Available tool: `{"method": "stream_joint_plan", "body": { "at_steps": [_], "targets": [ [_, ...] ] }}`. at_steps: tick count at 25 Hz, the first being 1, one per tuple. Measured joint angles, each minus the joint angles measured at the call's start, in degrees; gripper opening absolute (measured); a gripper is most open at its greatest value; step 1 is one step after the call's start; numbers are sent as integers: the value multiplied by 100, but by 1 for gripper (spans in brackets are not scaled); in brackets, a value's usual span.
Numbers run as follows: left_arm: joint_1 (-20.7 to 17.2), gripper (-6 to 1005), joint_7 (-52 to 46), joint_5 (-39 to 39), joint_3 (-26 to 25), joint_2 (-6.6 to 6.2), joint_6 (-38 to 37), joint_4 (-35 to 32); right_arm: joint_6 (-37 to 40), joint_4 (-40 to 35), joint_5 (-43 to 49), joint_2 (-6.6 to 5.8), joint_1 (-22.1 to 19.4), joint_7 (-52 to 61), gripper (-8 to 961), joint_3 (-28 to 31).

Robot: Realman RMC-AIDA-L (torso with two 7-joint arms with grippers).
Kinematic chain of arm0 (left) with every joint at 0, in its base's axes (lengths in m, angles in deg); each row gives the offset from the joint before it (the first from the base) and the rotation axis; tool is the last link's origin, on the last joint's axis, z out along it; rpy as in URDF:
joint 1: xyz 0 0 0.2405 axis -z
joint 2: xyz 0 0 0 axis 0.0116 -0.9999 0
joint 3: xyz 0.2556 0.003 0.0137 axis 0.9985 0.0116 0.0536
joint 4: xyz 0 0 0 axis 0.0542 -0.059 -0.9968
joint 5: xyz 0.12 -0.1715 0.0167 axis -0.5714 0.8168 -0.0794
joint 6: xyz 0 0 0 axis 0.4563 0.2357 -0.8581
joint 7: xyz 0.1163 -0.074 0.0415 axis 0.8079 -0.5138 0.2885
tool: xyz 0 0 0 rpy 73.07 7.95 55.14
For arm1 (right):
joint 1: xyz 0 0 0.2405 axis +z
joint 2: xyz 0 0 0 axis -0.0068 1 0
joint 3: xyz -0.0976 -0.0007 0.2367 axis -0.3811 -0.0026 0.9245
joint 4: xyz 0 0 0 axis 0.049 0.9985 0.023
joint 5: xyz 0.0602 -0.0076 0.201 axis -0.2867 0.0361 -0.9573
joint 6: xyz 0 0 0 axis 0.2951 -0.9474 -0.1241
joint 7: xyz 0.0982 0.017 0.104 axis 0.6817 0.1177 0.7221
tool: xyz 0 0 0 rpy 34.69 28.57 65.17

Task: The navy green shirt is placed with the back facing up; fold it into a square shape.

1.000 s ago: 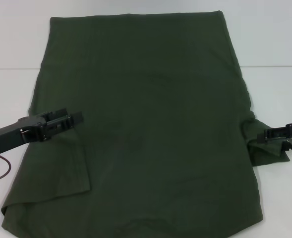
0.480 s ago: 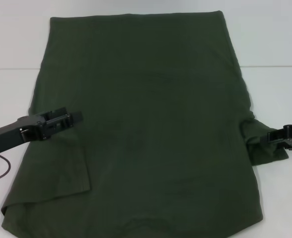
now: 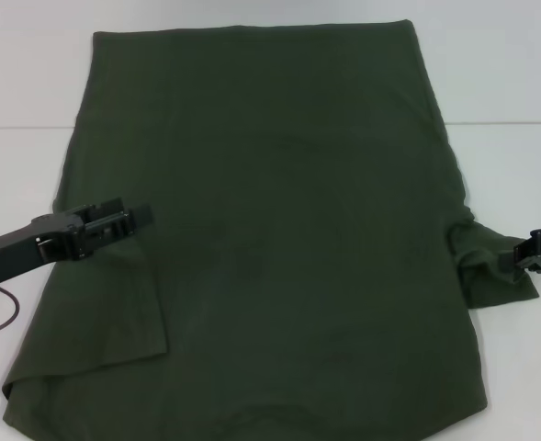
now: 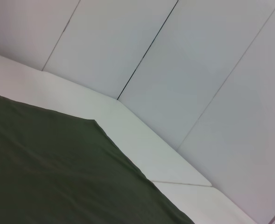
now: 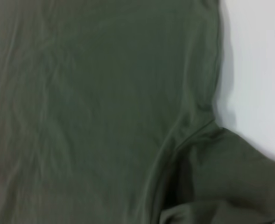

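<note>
I have the navy green shirt (image 3: pixel 270 239) spread plain side up across most of the white table (image 3: pixel 518 83), its straight hem at the far edge and its collar end nearest me, running off the near edge of the head view. The left sleeve flap (image 3: pixel 123 303) is folded in over the body, with a crease running down to the near left corner, while the right sleeve (image 3: pixel 490 271) sticks out rumpled onto the table. My left gripper (image 3: pixel 123 223) hovers over the folded left side, its fingers pointing inward and a wide gap showing between them, with nothing in it. My right gripper (image 3: pixel 532 254) sits at the outer end of the right sleeve, partly cut off by the frame edge; I cannot tell whether its jaws are parted or have any cloth, and the right wrist view shows only the armpit seam and bunched sleeve fabric. As I judge it, the step in hand is bringing the right sleeve in to match the left. To do it well I should take the sleeve at its cuff edge, catching both layers, lift only enough to clear the body, carry it straight inward, and lay it so the fold follows the side seam. Smoothing the bunching by the armpit first should give a straighter edge.
</note>
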Motion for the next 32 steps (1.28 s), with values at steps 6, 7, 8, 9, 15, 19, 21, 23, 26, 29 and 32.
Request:
{"method": "stream_joint_plan", "body": {
  "at_steps": [6, 7, 8, 9, 15, 19, 21, 23, 26, 29, 32],
  "targets": [
    [1, 721, 3, 38, 0, 0, 3, 0, -76, -7, -4, -27, -9, -22, 62, 14],
    [-3, 721, 4, 50, 0, 0, 3, 0, -100, -11, -7, -30, -10, -38, 46, 15],
    [-14, 722, 3, 66, 0, -2, 3, 0, -127, -18, -11, -35, -10, -65, 30, 16],
    [-26, 722, 3, 75, 0, -9, 3, 0, -153, -22, -12, -44, -11, -89, 30, 16],
    [-82, 723, -16, 131, -164, -46, -66, -1, -195, -218, 5, -132, -55, -193, 30, 8],
    [-105, 722, -22, 150, -343, -55, -176, -27, -122, -345, 20, -193, -72, -190, 30, -13],
    [-110, 722, -28, 151, -590, -66, -313, -34, -53, -349, 84, -239, -72, -157, 30, -20],
    [-111, 722, -29, 151, -644, -68, -347, -32, -8, -372, 216, -264, -58, -100, 30, -14],
    [-117, 721, -30, 152, -765, -70, -450, -30, -31, -398, 500, -274, -24, 27, 30, 4],
    [-121, 721, -31, 158, -886, -71, -549, -30, -117, -405, 577, -277, -15, 92, 30, 19],
    [-128, 722, -31, 159, -969, -71, -621, -26, -238, -407, 581, -295, -18, 162, 30, 27]
  ]
}}
